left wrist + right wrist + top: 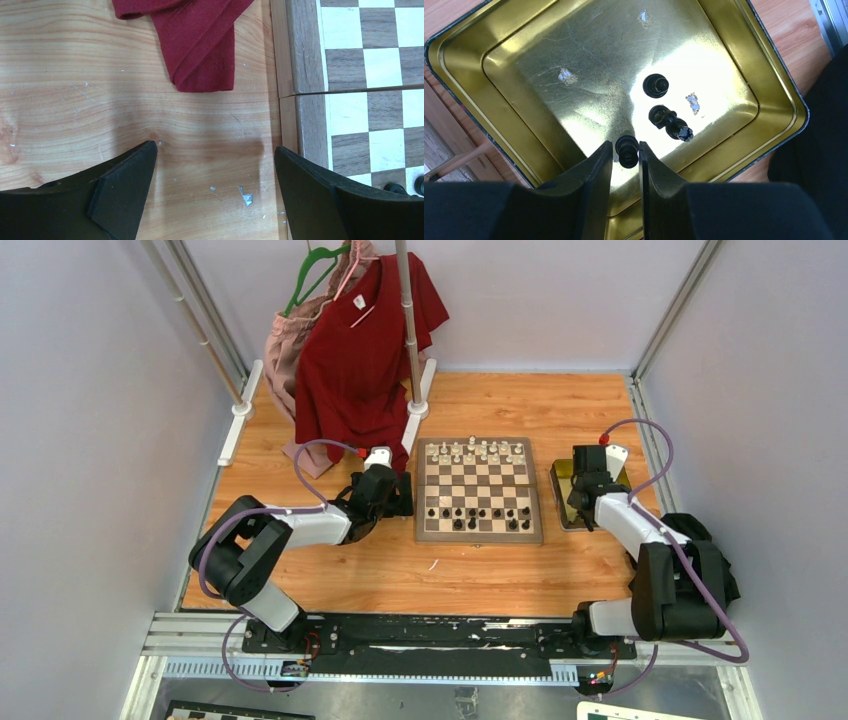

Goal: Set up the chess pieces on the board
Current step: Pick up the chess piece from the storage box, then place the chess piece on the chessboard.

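The board (478, 536) lies mid-table, with white chess pieces (475, 451) along its far rows and black ones (478, 513) along its near rows. My right gripper (582, 490) reaches down into the gold tray (474, 65). There the right gripper (626, 146) is shut on a small black piece (626, 150) held between its fingertips. Two more black pieces rest on the tray floor, one upright (655, 85) and one on its side (670, 122). My left gripper (215, 150) stands open over bare wood beside the board's left border (305, 50), holding nothing.
A red shirt (360, 350) and a pink garment hang from a rack pole (410, 330) at the back left. The shirt's hem (205, 45) lies on the table just ahead of the left fingers. Grey walls enclose the table.
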Action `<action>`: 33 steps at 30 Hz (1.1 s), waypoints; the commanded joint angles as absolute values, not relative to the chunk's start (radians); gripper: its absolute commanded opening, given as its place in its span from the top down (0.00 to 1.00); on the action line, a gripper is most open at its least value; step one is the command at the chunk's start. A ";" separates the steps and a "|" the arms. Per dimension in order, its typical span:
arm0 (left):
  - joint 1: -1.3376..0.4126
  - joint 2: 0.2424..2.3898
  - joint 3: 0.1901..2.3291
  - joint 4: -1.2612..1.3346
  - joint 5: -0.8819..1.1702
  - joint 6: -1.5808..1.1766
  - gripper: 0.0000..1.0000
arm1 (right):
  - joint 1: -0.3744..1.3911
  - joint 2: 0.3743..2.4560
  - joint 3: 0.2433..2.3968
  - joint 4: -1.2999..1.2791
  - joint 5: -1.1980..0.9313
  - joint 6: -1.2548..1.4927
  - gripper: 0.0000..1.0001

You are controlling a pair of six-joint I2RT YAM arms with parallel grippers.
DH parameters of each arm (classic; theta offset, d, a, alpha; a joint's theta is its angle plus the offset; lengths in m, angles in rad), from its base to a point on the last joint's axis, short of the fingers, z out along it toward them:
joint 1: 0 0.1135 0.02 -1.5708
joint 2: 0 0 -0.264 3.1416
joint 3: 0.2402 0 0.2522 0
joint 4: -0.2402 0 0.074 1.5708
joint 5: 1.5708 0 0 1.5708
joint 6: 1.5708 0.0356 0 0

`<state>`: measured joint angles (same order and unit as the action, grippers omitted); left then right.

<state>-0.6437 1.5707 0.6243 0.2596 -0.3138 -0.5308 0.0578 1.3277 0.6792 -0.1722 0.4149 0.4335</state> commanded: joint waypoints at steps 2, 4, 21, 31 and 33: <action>-0.649 1.570 0.639 0.276 -0.310 -0.529 0.07 | 0.034 1.341 0.690 -0.181 0.403 0.449 0.74; -0.649 1.571 0.640 0.276 -0.309 -0.530 0.07 | 0.034 1.342 0.692 -0.183 0.399 0.449 0.78; -0.649 1.569 0.637 0.275 -0.318 -0.529 0.07 | 0.067 1.176 0.740 -0.267 0.373 0.393 1.00; -0.649 1.564 0.634 0.275 -0.330 -0.527 0.07 | 0.326 1.066 0.832 -0.386 0.369 0.321 1.00; -0.649 1.563 0.634 0.275 -0.334 -0.525 0.07 | 0.403 1.056 0.854 -0.417 0.377 0.310 1.00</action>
